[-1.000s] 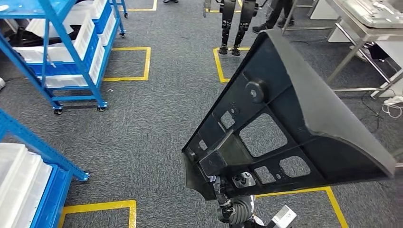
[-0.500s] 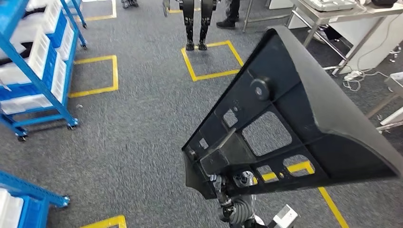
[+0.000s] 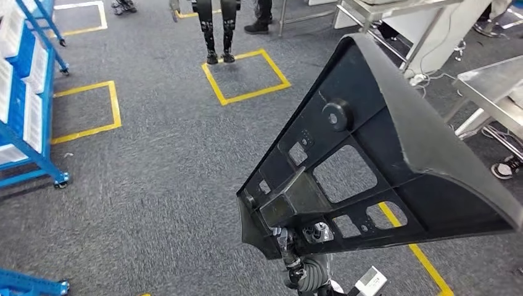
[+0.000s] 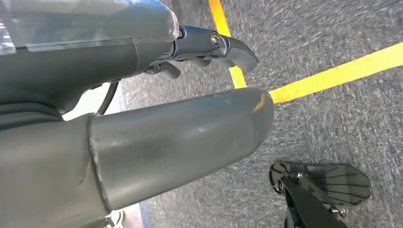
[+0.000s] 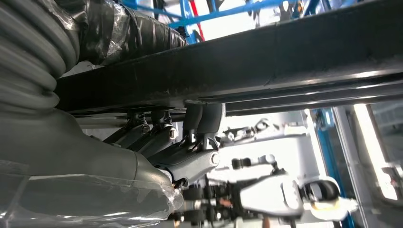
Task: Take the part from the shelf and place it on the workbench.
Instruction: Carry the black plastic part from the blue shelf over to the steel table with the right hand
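A large black part [image 3: 370, 166] is gripped at its near edge by the right hand [image 3: 302, 237]; the left hand [image 4: 142, 123] hangs with fingers apart, holding nothing, above grey carpet [image 3: 154, 172].

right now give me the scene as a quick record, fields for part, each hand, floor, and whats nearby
part: large black ribbed panel, carried, tilted
right hand: grips the panel's edge from beneath
left hand: holds nothing, above the floor
floor: grey carpet with yellow tape squares
nearby: blue shelf at left, metal workbench at right, another robot's legs ahead
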